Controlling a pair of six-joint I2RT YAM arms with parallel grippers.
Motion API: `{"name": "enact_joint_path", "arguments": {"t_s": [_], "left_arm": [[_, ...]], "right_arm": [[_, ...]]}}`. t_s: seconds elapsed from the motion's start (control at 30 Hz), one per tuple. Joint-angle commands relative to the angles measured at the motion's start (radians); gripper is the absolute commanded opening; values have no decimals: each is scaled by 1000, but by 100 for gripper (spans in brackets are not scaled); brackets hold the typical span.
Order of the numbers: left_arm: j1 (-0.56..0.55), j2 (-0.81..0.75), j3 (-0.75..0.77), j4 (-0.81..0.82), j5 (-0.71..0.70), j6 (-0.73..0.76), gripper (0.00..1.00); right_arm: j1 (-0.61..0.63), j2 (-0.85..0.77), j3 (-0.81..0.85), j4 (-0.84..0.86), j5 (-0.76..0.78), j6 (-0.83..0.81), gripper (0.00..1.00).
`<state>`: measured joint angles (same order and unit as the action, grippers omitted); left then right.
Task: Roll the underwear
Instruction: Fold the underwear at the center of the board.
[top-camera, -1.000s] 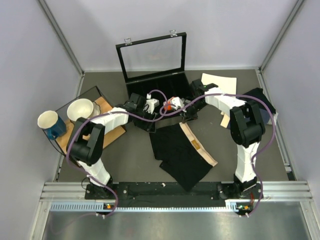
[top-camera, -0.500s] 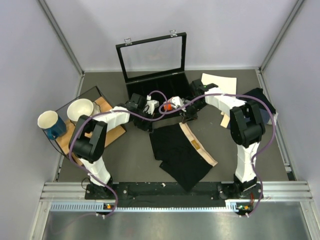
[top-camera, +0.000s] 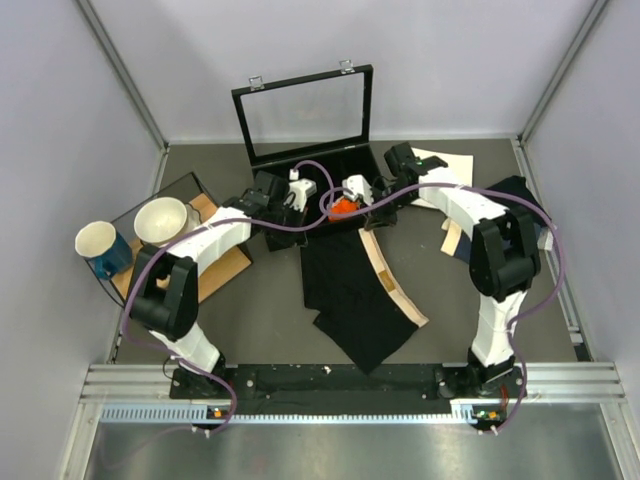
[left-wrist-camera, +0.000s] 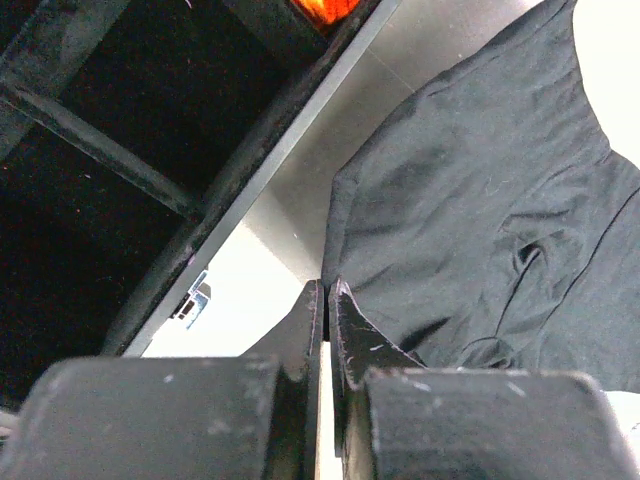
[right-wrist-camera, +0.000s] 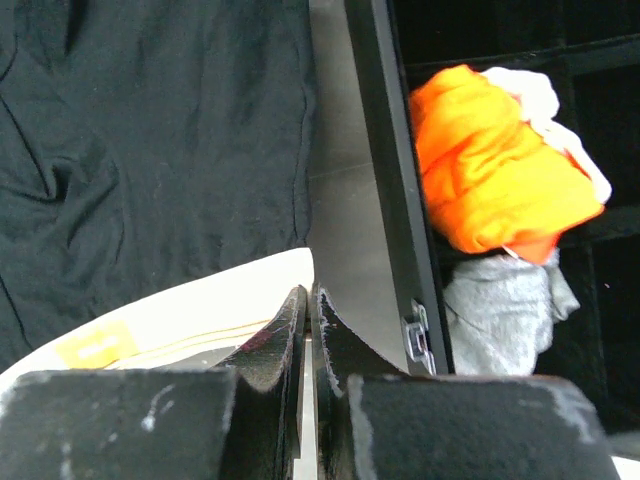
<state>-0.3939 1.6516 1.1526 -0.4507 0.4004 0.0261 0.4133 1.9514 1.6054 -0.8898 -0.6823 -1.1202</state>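
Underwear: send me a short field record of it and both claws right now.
underwear: black, spread out, not yet rolled
waistband: tan strip along its right edge
left claw: shut on the underwear's far corner
right claw: shut on the waistband's far end
case: open, just beyond; orange cloth roll inside

Orange cloth roll (right-wrist-camera: 495, 160) lies in the black case (right-wrist-camera: 385, 150), seemingly against grey fabric (right-wrist-camera: 500, 300)

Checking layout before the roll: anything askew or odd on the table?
Nothing spilled or damaged. The underwear lies skewed, its near end spread flat, its waistband curving along the right side. The left gripper and right gripper pinch its far edge beside the open case.
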Motion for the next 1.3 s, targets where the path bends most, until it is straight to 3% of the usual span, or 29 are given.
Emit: {"name": "enact_joint_path", "arguments": {"t_s": [0.0,0.27,0.67,1.27], "left_arm": [[4,-32,70,-28,-3,21,0],[4,-38,114,-66,43,29,0],[-28,-163,0,-45,176,-53,0],[-319,-348,-232,72,104,-278,0]], "right_arm": [[-36,-95,37,22,-39,34,0],[-68,-189,-64,22,-48,2,0],[-90,-342,-246,22,-74,-49,0],[-111,-594,-574,20,-20,-141,0]]}}
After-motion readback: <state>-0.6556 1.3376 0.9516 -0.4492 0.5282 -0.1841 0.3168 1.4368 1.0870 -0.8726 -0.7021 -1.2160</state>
